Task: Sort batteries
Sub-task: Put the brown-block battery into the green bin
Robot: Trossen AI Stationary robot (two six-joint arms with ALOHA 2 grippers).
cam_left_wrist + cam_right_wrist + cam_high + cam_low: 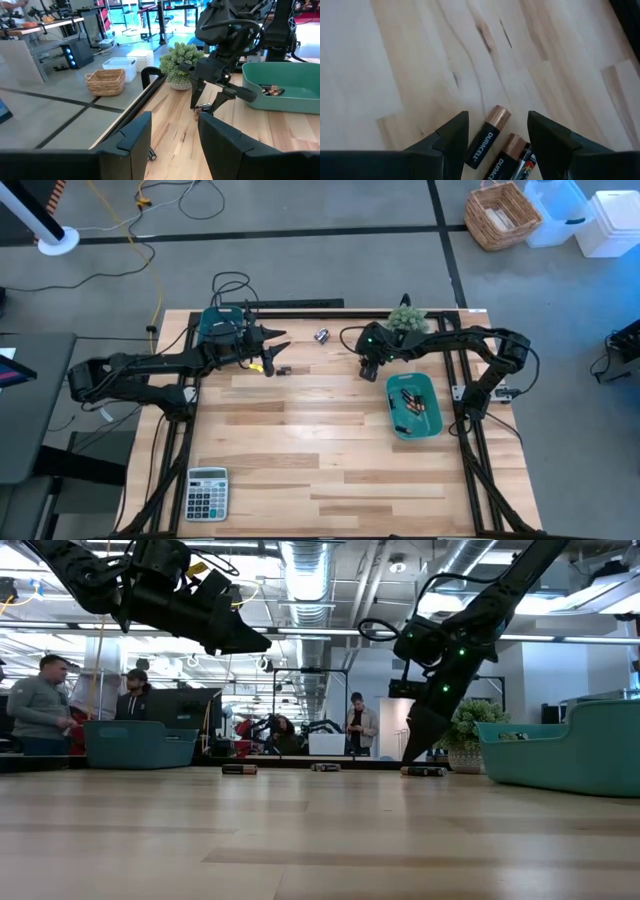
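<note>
Two black-and-copper batteries (487, 137) (512, 152) lie side by side on the table, and my right gripper (497, 122) is low over them, open, with one finger on either side. The high view puts this gripper (370, 372) just left of the right teal bin (432, 420), which holds several batteries (412, 402). My left gripper (282, 342) is open and empty, raised above the table (262, 640) beside the left teal bin (222, 323). Two loose batteries lie below it. Another small group (321, 335) lies near the far edge.
A grey calculator (207, 493) sits at the near left corner. A small potted plant (407, 318) stands at the far edge behind the right arm. The wide wooden middle of the table (320, 440) has nothing on it. People stand in the room beyond (40, 700).
</note>
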